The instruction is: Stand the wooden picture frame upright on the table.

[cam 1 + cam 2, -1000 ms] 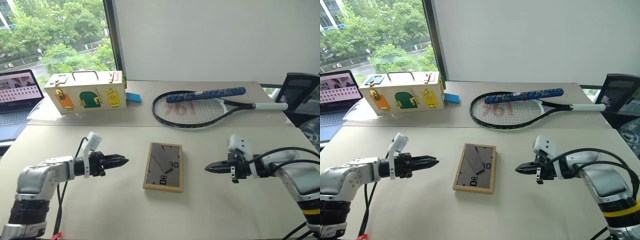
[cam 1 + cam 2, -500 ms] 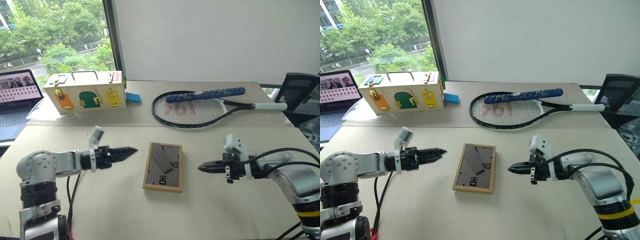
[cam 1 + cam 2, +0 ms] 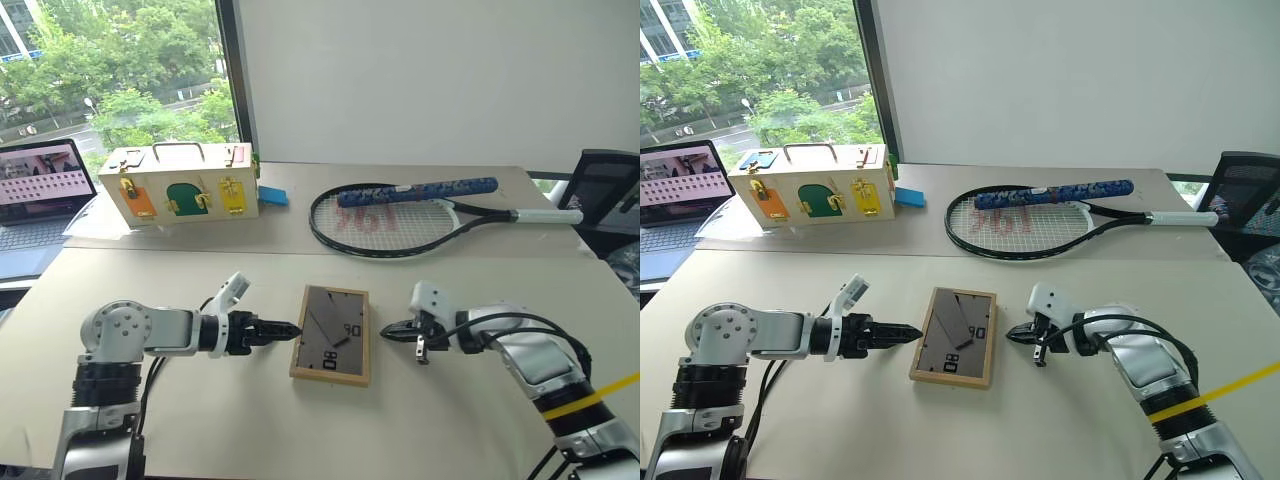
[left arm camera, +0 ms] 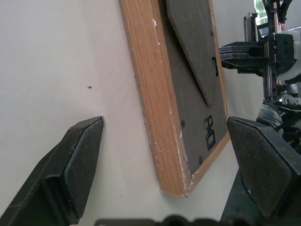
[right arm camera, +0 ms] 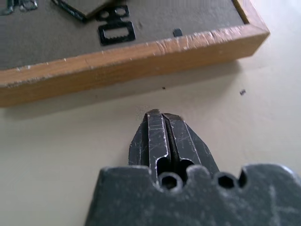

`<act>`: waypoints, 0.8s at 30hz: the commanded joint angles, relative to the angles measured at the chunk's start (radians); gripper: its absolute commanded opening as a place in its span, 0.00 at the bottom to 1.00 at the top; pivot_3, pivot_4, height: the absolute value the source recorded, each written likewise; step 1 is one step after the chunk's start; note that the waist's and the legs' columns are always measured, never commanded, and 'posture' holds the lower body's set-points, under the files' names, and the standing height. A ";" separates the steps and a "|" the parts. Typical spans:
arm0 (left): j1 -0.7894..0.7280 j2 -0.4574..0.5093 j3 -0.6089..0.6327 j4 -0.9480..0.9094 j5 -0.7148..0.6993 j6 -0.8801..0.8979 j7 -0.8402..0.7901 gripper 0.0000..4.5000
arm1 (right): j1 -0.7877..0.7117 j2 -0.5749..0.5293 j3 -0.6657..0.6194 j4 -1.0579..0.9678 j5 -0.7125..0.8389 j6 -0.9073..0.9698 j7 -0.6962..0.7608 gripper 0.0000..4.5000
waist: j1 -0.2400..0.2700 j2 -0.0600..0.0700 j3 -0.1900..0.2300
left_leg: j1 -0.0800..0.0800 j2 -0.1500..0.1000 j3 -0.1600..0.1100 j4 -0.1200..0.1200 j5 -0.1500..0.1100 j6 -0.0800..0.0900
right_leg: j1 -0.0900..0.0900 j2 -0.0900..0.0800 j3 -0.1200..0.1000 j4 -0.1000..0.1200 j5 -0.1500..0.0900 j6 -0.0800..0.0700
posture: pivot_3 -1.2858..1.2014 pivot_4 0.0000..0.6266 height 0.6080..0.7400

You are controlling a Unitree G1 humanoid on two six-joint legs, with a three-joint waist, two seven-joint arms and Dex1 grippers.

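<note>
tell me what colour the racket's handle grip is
White on the racket handle, best seen in the left eye view.

One wooden picture frame (image 3: 331,335), one table (image 3: 200,420) under my arms — one latched wooden box (image 3: 180,185), one tennis racket (image 3: 400,212), one laptop (image 3: 35,195), one small blue block (image 3: 274,196), one chair (image 3: 605,195).

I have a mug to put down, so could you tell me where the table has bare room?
The near table in front of the picture frame is bare, as is the strip between frame and racket. Beside the frame it is crowded: left gripper and right gripper flank it. The far edge holds the wooden box.
</note>
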 commanded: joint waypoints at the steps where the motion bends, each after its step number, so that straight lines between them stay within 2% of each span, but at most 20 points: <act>1: 0.038 -0.081 -0.072 0.033 -0.055 0.029 0.088 0.99 | -0.030 0.039 0.012 -0.015 -0.009 -0.006 -0.005 0.00 | 0.002 0.000 0.000 | 0.000 0.000 0.000 0.000 0.000 0.000 | 0.000 0.000 0.000 0.000 0.000 0.000 | 0.52 0.24 0.86; 8: 0.033 -0.185 -0.039 0.060 -0.076 0.029 0.188 0.99 | -0.032 0.072 0.015 -0.034 -0.022 0.016 -0.002 0.00 | 0.016 0.001 -0.003 | 0.003 -0.001 0.000 0.000 0.000 0.000 | 0.006 -0.001 -0.001 -0.003 0.001 -0.001 | 0.52 0.24 0.86; 11: 0.037 -0.188 -0.018 0.063 -0.102 0.029 0.207 0.84 | -0.024 0.063 0.010 -0.037 -0.026 0.020 0.007 0.00 | 0.020 0.001 -0.003 | 0.003 -0.001 0.000 0.001 0.000 0.000 | 0.007 -0.001 -0.001 -0.003 0.000 0.001 | 0.52 0.24 0.86; 15: 0.057 -0.154 -0.006 0.049 -0.160 0.029 0.201 0.49 | -0.015 0.054 0.001 -0.037 -0.029 0.021 0.007 0.00 | 0.015 0.001 -0.003 | 0.003 -0.001 0.000 0.001 0.000 0.000 | 0.007 -0.001 -0.001 -0.003 0.000 0.000 | 0.52 0.24 0.86; 18: 0.067 -0.159 0.048 0.035 -0.258 0.018 0.158 0.29 | -0.015 0.050 -0.002 -0.035 -0.027 0.023 0.008 0.00 | 0.015 0.000 -0.003 | 0.002 -0.001 -0.001 0.000 0.000 0.000 | 0.006 0.000 -0.001 -0.003 0.000 0.000 | 0.52 0.24 0.86; 19: 0.071 -0.156 0.054 0.036 -0.288 0.012 0.149 0.26 | -0.016 0.049 -0.002 -0.033 -0.028 0.021 0.008 0.00 | 0.014 0.000 -0.003 | 0.002 -0.001 -0.001 0.001 0.000 0.000 | 0.006 0.000 -0.001 -0.003 0.000 0.000 | 0.52 0.24 0.86; 24: 0.095 -0.127 0.054 0.023 -0.331 -0.013 0.111 0.26 | -0.043 0.011 -0.054 -0.039 -0.006 0.039 0.017 0.00 | 0.003 0.000 -0.003 | 0.001 -0.001 0.000 0.000 0.000 0.000 | 0.004 0.000 -0.001 -0.002 0.000 0.000 | 0.52 0.24 0.86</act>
